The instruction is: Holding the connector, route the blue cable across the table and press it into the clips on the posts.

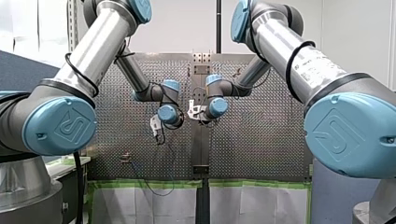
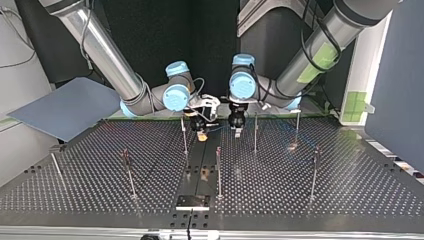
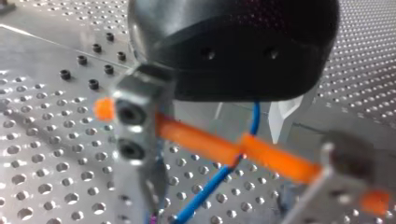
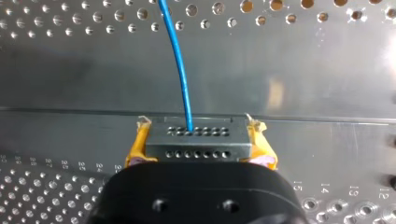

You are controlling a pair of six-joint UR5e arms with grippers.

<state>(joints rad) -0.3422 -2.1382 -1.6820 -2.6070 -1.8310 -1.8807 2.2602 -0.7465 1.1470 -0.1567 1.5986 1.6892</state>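
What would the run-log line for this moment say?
right pincer: shut on connector | left pincer: shut around blue cable | posts: upright on perforated table

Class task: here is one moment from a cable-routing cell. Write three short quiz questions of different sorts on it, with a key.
1. True or false: my right gripper holds the connector.
2. Multiple choice: the cable leaving the connector is A red, B blue, C black.
3. Fill in: that gripper's pads are ____.
Key: 1 true; 2 B; 3 yellow.
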